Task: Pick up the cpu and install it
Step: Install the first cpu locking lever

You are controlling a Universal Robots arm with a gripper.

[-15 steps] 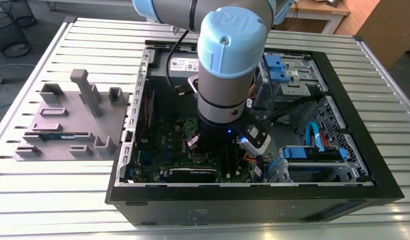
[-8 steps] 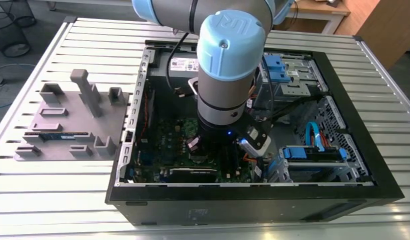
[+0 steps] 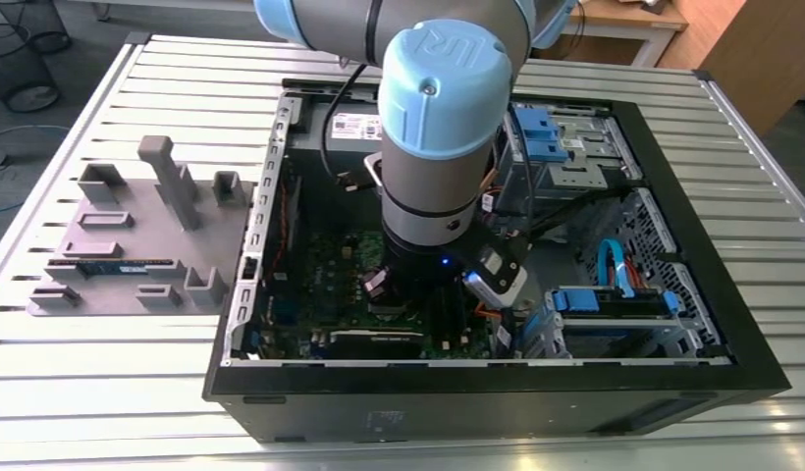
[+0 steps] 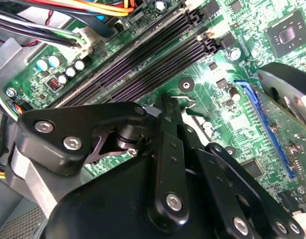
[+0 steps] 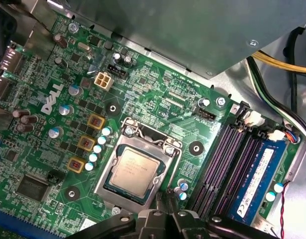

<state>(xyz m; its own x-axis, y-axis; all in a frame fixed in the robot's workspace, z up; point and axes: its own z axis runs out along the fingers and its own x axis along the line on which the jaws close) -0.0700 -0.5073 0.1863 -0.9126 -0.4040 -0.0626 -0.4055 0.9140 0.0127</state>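
**Q:** Where is the cpu right now?

**A:** The cpu (image 5: 133,172) lies flat in its socket (image 5: 138,167) on the motherboard (image 5: 157,94), silvery top up, with the metal socket frame all round it. In the first wrist view it looks square to that frame and level, so I judge it to be seated, not resting on an edge. The whole board sits inside the open computer case (image 3: 717,378), which lies on the slatted surface (image 3: 101,392).

**Q:** And where does it lie from your gripper?

**A:** Just beyond the tips of my gripper (image 5: 165,219). In the first wrist view the black linkage comes in at the picture's edge right beside the socket's near side, close to the chip but apart from it. The chip is square, so no long axis matters; what counts is that I hang almost straight above the socket. The exterior view agrees: my arm (image 3: 442,147) stands upright over the middle of the board.

**Q:** Are you holding anything?

**A:** Nothing that I can see. The cpu rests in the socket, free of me. My fingers are shut.

**Q:** Anything close by?

**A:** The memory slots (image 5: 227,164) run just beside the socket, with a blue memory stick (image 5: 259,174) in the outermost one.
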